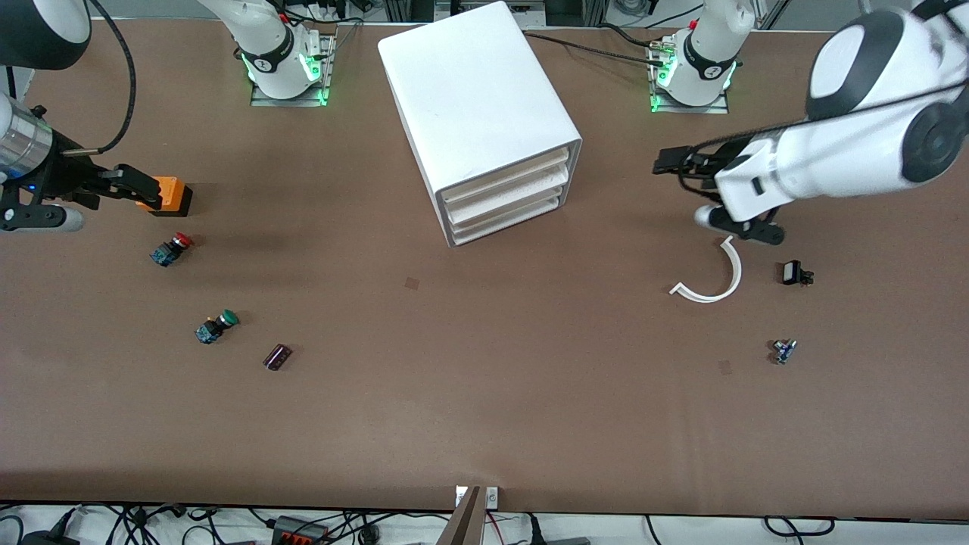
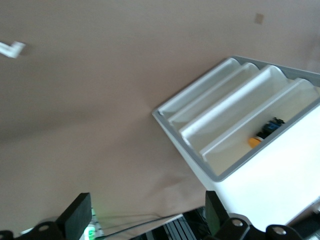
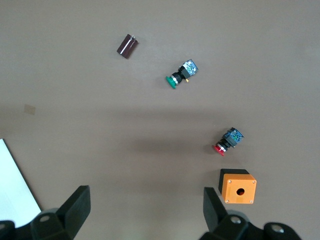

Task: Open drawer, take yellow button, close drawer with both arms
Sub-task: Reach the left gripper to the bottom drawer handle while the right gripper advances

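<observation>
The drawer (image 1: 506, 175), the highest of three in the white cabinet (image 1: 477, 98), sits pushed in flush with the two below it. The cabinet stands mid-bench, close to the arms' bases.

At the right arm's end of the bench (image 1: 484, 409), the right hand (image 1: 138, 186) hovers with its fingers spread wide and nothing between them. It is just beside an orange box (image 1: 169, 195) with a hole in its top. In the right wrist view the box lies outside the span of the fingers (image 3: 75, 204).

Nearer the front camera lies a red-capped button (image 1: 172, 249), then a green-capped button (image 1: 216, 327). Beside that one is a small dark cylinder (image 1: 277, 356).

The button (image 2: 262, 134) lies inside the top drawer. Only the left wrist view shows it, its orange-yellow cap and black-and-blue body glimpsed above the drawer's front.

Toward the left arm's end, the left hand (image 1: 671, 160) is up over bare bench beside the cabinet and points toward it. Its fingers (image 2: 76, 214) are wide apart and hold nothing.

Nearer the camera lie a curved white strip (image 1: 713, 281), a small black part (image 1: 795, 272) and a tiny blue part (image 1: 783, 350).
</observation>
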You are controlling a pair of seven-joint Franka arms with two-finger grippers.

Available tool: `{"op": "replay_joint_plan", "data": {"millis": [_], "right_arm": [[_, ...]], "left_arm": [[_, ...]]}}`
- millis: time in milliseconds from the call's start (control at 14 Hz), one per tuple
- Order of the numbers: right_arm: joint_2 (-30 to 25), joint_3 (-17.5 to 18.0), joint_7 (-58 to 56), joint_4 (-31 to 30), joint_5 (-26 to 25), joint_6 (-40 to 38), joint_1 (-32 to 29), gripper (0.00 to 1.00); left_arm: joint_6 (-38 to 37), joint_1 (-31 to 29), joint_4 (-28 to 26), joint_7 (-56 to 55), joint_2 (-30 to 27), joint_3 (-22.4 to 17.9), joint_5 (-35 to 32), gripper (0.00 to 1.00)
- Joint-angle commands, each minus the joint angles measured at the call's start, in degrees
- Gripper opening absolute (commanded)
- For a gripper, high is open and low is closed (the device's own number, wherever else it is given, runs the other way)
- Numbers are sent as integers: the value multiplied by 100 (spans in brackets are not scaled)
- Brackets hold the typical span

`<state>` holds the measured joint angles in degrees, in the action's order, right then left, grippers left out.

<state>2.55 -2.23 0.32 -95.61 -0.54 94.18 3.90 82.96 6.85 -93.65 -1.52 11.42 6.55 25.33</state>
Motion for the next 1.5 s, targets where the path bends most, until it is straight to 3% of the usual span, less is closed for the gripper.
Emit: {"op": "replay_joint_plan", "data": {"millis": [0,214,427,641,783,926,1068,1424], "right_arm": [[18,3,309,-19,246,48,85,100],[97,-5,627,42,283,39,321,100],[149,3,1056,51,292,57,663,100],[228,3,1339,103,292,65,971,100],[325,3,1575,209,300,74,1121,100],[527,-5,2040,428,632,74,1227,100],[677,3,2392,613,670,65,1437,100],[835,-5,3885,771,634,126,2026,100]], "left_arm": [[105,19,137,999,447,74,768,100],[264,27,66,2284,869,92,1559,100],[948,54,-722,3392,879,127,2482,100],[1774,45,-1637,3973,818,425,3449,100],[1891,80,-1963,4325,853,461,3793,100],[1891,89,-2297,4615,862,531,4232,100],[1891,89,-2439,4783,862,566,4410,93],[1917,221,-2623,4792,914,672,4559,55]]}}
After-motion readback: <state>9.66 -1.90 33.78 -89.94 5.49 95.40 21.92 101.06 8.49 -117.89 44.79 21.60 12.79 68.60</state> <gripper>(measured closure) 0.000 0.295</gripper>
